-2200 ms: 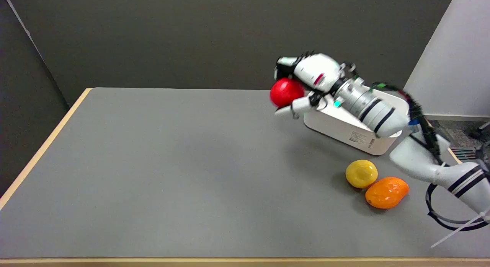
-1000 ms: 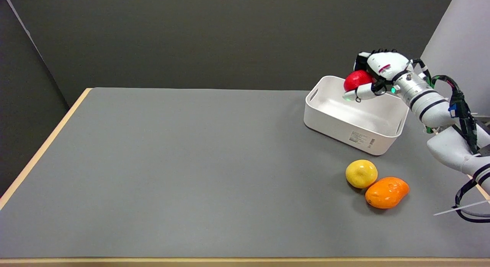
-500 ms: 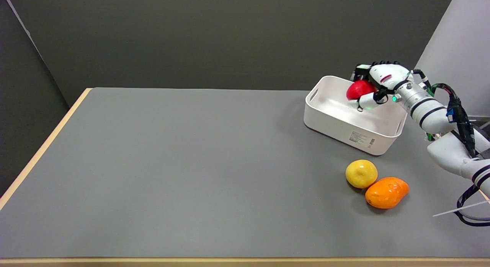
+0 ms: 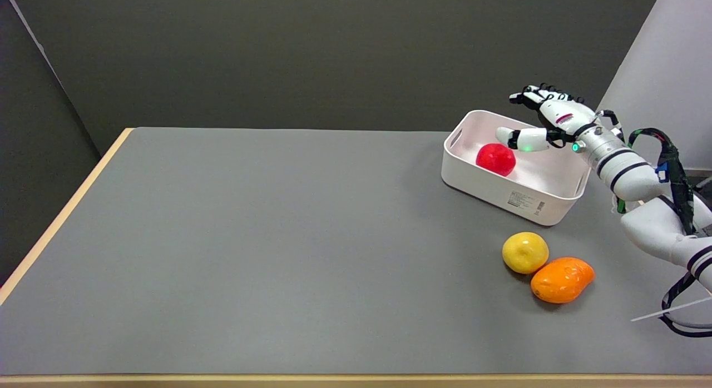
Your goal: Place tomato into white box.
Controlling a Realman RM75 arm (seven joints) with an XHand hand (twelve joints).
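Grey tabletop w/ pale wood edging along the left and near sides. Toward the right, a white rectangular plastic box sits at an angle; the round glossy red tomato lies inside it, near the left end, touching no fingers. There's a small printed label w/ a barcode on the box's near wall, text too small to read. In front of the box, a round yellow fruit and an orange mango-shaped fruit lie just beside each other, seemingly touching. The robot's right hand hovers over the box's far right part, fingers spread wide, holding nothing. A green light glows near the thumb. The arm runs out of frame at lower right, so its base is cut off.
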